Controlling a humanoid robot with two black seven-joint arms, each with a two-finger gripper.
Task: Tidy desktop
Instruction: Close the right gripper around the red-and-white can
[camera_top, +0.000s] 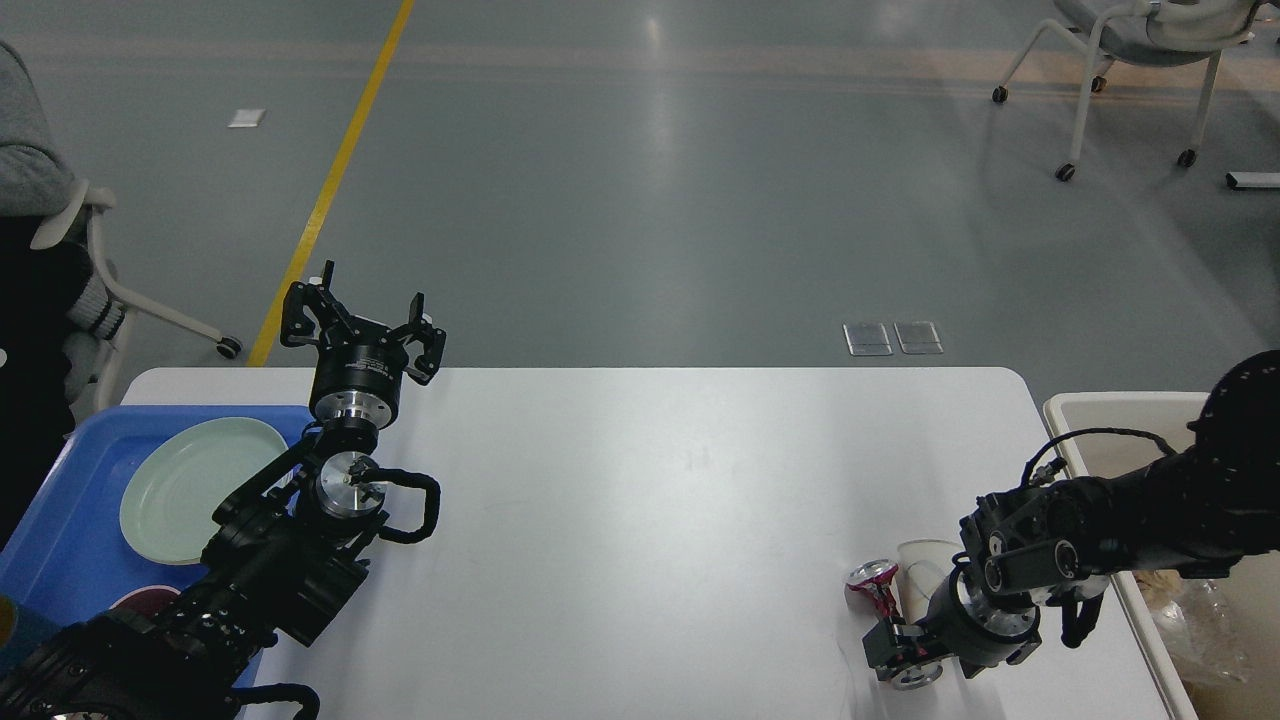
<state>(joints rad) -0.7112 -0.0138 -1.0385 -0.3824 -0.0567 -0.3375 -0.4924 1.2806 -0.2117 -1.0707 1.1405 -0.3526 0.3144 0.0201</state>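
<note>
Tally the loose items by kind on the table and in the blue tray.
Cans: 1, a red can lying on the table under the right claw.
Paper cups: 1.
Plates: 1, pale green, in the tray.
Other cups or bowls: 2, one dark red and one blue, in the tray.
Total: 5.

On the white desk (640, 520), the right gripper (895, 655) closes its fingers (880, 650) on a red can (905, 672). Just behind the fingers lie the can's other end and a paper cup (925, 570). The left gripper (362, 325) hovers spread above the desk's far edge.
</note>
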